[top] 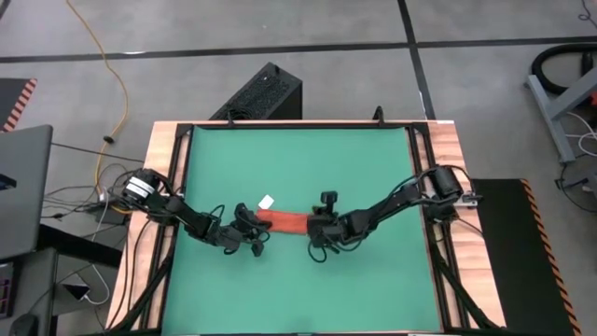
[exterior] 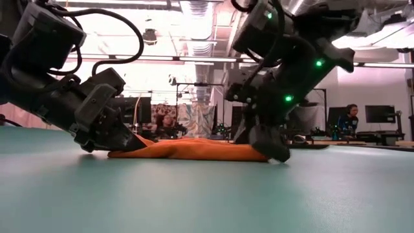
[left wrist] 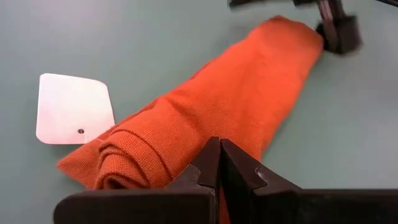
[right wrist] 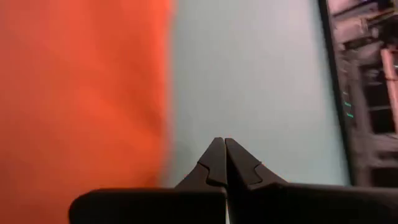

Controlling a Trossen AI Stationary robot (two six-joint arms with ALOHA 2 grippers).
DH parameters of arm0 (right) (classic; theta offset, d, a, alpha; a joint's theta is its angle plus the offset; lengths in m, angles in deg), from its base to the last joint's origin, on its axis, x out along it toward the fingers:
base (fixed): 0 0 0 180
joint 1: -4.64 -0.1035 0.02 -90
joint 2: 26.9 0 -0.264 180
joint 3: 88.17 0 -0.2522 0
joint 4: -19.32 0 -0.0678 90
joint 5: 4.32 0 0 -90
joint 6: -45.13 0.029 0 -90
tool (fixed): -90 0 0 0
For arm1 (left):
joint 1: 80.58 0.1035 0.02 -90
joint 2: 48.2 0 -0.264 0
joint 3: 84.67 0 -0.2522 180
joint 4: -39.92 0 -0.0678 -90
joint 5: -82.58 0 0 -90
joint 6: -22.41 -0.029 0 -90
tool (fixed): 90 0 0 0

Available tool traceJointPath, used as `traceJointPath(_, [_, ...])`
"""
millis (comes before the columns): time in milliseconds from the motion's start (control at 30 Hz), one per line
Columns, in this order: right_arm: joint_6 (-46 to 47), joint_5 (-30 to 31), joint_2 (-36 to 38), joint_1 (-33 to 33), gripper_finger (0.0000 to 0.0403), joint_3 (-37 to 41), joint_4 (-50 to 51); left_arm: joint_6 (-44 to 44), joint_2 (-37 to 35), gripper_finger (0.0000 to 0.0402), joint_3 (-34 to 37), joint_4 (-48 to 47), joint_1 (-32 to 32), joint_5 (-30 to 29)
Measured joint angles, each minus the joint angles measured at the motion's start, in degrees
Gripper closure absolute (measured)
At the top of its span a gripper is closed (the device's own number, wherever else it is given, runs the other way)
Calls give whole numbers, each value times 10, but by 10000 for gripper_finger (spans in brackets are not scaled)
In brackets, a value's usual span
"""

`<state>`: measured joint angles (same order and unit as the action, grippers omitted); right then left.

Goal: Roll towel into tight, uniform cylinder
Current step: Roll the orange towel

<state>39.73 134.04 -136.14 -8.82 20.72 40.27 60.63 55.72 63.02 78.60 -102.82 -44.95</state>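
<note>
Between 2 shut grippers, rolled towel (top: 283,221)

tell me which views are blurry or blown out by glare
Low view: ceiling lights glare pink-white behind both arms, towel sharp. Right wrist view: towel a soft orange blur. Left wrist view: crisp weave, white tag clear, far claw blurred. High view: evenly lit.

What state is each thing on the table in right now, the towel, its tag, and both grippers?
towel: rolled into a loose cylinder, lying flat on the green mat
tag: white, flat on the mat at the towel's left end
left gripper: fingers shut, at the towel's left end
right gripper: fingers shut, at the towel's right end
</note>
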Motion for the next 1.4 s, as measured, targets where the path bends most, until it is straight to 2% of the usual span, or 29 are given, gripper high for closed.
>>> traceJointPath(100, [48, 2, 40, -3, 395, 2, 11, 1, 0, 402, 0, 13, 0, -2])
traceJointPath(200, [127, -2, 70, -35, 398, -1, -5, 2, 0, 402, -5, 18, 0, -1])
traceJointPath(333, [178, 35, 62, -97, 400, 18, -50, 7, 0, 401, -4, 22, 0, 3])
traceJointPath(433, [231, 45, 48, -122, 400, 35, -114, 8, 0, 402, -4, 22, 0, 7])
traceJointPath(733, [357, 38, -48, -127, 402, 51, -136, 16, 0, 401, -8, 21, 0, 9])
traceJointPath(933, [422, 42, -82, -126, 402, 48, -85, 16, 0, 402, -8, 21, 0, 42])
traceJointPath(1167, [415, 34, -59, -93, 403, 49, 19, 18, -3, 402, -9, 26, 19, 70])
traceJointPath(1400, [339, 17, -24, -69, 403, 51, 35, 10, -3, 401, -10, 30, 45, 90])
